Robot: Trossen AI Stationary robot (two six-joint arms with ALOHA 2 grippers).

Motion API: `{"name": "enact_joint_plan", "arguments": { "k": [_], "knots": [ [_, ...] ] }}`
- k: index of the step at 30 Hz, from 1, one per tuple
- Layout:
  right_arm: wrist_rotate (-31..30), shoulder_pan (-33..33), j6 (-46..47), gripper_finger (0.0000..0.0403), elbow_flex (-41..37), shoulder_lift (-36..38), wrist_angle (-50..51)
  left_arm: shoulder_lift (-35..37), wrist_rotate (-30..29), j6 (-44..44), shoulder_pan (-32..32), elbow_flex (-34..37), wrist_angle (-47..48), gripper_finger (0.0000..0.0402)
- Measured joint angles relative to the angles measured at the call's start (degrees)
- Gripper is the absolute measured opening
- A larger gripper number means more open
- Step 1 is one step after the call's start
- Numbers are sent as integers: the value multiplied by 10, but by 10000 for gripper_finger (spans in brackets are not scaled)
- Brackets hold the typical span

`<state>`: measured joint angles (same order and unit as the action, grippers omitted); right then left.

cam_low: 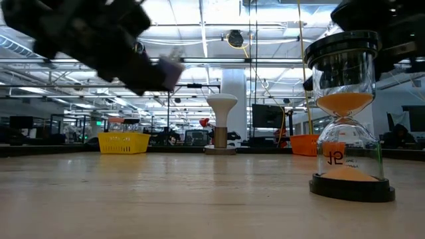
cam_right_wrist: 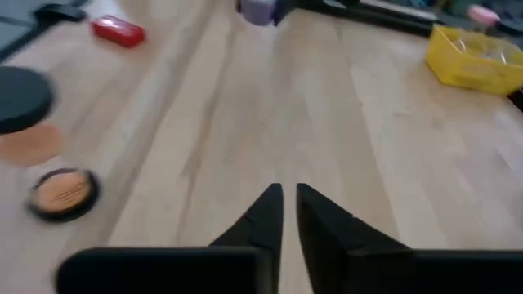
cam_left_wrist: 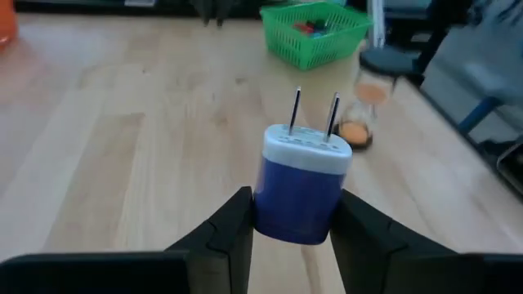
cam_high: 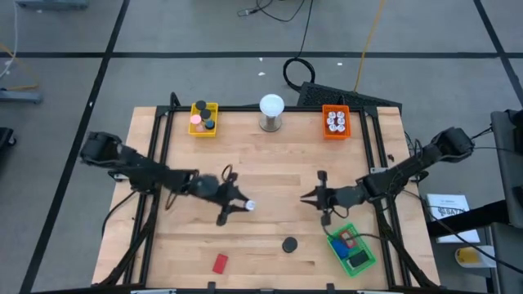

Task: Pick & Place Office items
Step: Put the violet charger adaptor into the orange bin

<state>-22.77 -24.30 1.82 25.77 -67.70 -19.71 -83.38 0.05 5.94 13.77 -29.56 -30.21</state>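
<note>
Blue-and-white plug adapter [cam_left_wrist: 301, 189] clamped in left pincer [cam_left_wrist: 294, 224] above table [cam_high: 270, 188]. Right pincer [cam_right_wrist: 289, 214] nearly closed, empty. Shallow hold, could slip out during carry.

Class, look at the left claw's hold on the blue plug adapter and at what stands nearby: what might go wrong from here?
1. The left claw pinches only the lower end of the rounded plug adapter; it may slip or twist out.
2. The hourglass stands upright between the adapter and the green tray; a low carry toward that tray could knock it over.
</note>
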Motion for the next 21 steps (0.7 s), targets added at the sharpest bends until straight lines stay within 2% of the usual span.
{"name": "enact_joint_plan", "arguments": {
  "k": [3,7,12,16,21],
  "knots": [
    [0,15,-1,76,41,-24,42,-41,81,-10,-52,-23,-19,130],
    [4,26,-71,148,117,-81,83,-109,176,-22,-101,-72,-20,130],
    [5,30,-156,224,204,-154,131,-177,258,-23,-135,-128,-30,130],
    [5,35,-213,254,252,-196,152,-208,291,-22,-147,-164,-28,130],
    [18,47,-270,252,275,-206,155,-224,304,-18,-149,-187,-14,130]
  ]
}}
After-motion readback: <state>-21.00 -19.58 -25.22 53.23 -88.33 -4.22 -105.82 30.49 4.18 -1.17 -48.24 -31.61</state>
